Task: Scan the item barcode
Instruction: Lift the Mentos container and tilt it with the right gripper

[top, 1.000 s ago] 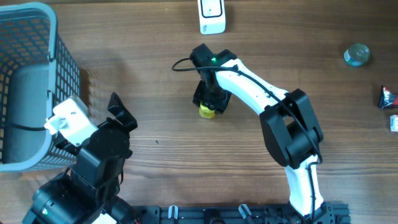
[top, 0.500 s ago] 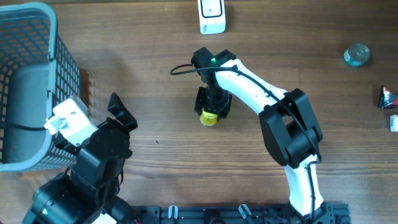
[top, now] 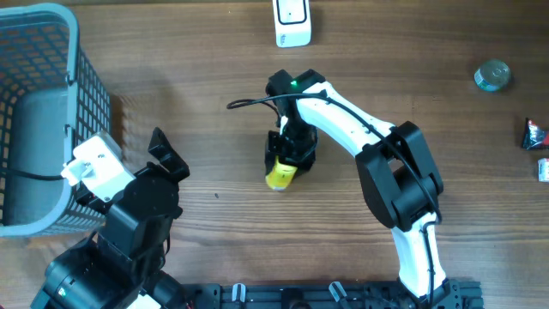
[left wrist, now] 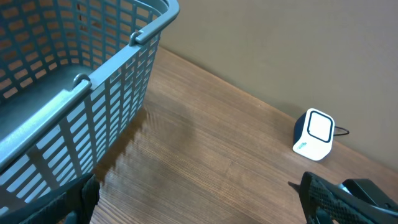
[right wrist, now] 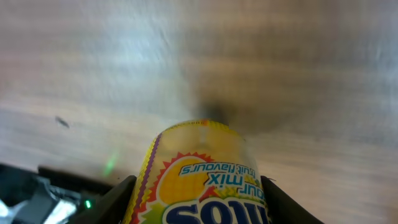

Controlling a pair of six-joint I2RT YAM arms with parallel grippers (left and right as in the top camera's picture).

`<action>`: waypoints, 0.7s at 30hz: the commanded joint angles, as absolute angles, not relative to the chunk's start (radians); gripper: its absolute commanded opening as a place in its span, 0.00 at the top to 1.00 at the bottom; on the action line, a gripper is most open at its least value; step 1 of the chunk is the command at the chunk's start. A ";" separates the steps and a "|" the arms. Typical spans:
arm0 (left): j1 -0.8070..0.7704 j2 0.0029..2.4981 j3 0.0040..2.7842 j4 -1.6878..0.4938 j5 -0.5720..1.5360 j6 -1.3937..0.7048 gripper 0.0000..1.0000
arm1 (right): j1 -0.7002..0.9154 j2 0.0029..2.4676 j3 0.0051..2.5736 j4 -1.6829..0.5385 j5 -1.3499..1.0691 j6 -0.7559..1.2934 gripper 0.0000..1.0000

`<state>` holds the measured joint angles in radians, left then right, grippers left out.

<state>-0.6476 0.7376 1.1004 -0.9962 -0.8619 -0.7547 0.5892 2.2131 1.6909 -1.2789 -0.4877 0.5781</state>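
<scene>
The item is a yellow candy tub (top: 280,177) with a fruit label, held above the middle of the table. My right gripper (top: 291,153) is shut on the tub's sides. In the right wrist view the tub (right wrist: 202,177) fills the space between the two fingers of my right gripper (right wrist: 200,202), label upside down, and no barcode shows. The white barcode scanner (top: 292,22) stands at the table's far edge and also shows as the scanner (left wrist: 314,134) in the left wrist view. My left gripper (top: 167,154) hangs open and empty at the near left (left wrist: 199,194).
A blue-grey mesh basket (top: 53,15) occupies the far left, close beside my left arm, its rim (left wrist: 118,59) looming in the left wrist view. At the right edge lie a round tin (top: 492,75) and small packets (top: 533,134).
The right gripper has tipped and carried the tub toward the near left, so more of its yellow body shows from above. The left arm has not moved.
</scene>
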 commanded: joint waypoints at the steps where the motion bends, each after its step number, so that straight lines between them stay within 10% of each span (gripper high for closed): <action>1: -0.642 0.732 1.100 -1.000 -0.854 -0.772 0.00 | 0.577 2.235 1.687 -1.348 -0.551 0.514 0.69; 21: -0.642 0.732 1.100 -1.000 -0.849 -0.772 0.00 | 0.577 2.235 1.687 -1.611 -0.774 0.289 0.67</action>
